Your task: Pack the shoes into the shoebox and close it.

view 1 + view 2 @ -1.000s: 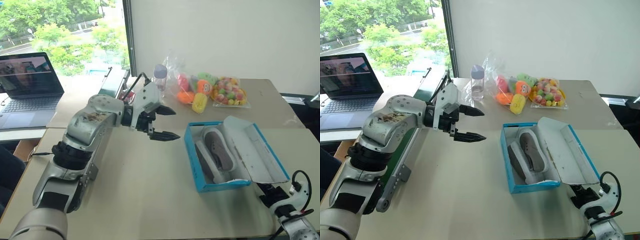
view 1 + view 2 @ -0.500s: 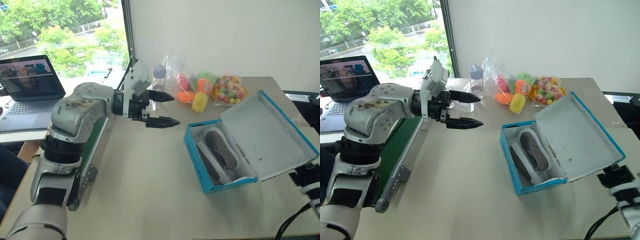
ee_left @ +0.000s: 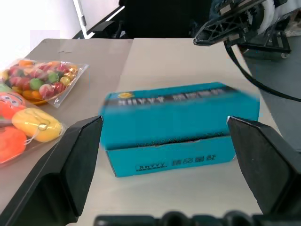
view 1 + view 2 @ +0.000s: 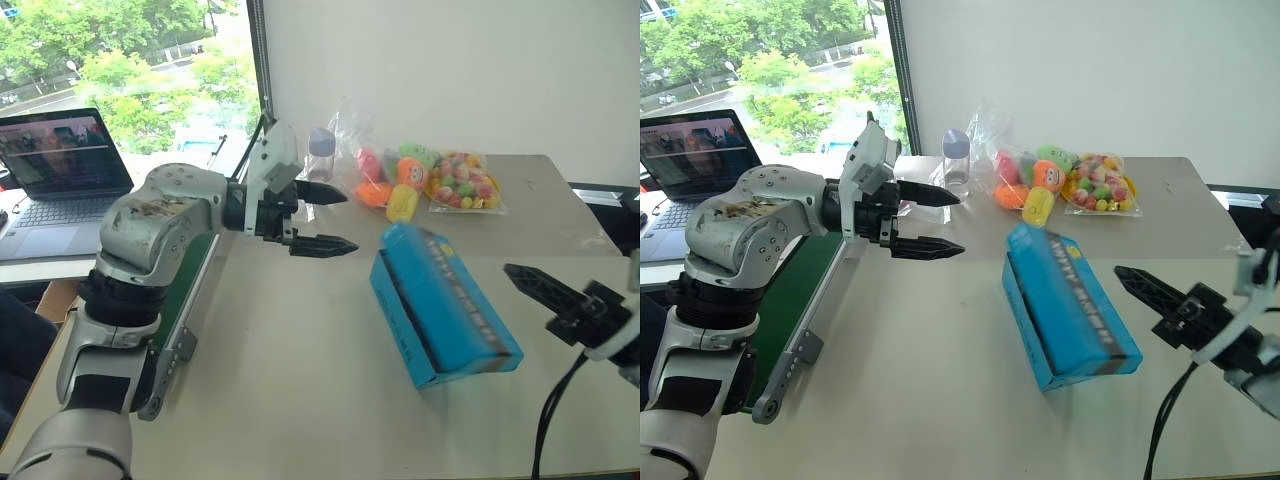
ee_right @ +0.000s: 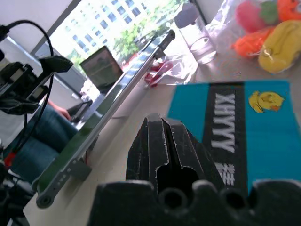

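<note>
A laptop [image 4: 62, 170], a bottle [image 4: 320, 153] and bagged toys [image 4: 420, 180] rest on the tables.

We seem to be in an office or robot test room: 1 plain pale table [image 4: 300, 380] stands against a bare white wall [image 4: 450, 70], with a tall window [image 4: 120, 70] at about 10 o'clock looking out on green trees and a street. At about 9 o'clock an open laptop [image 4: 60, 175] sits on a second desk, and in the right wrist view a person's leg in jeans [image 5: 33, 146] shows beside it. At 12 o'clock clear bags of colourful toys [image 4: 425, 185] and 1 small bottle [image 4: 320, 150] lie as test props.
</note>
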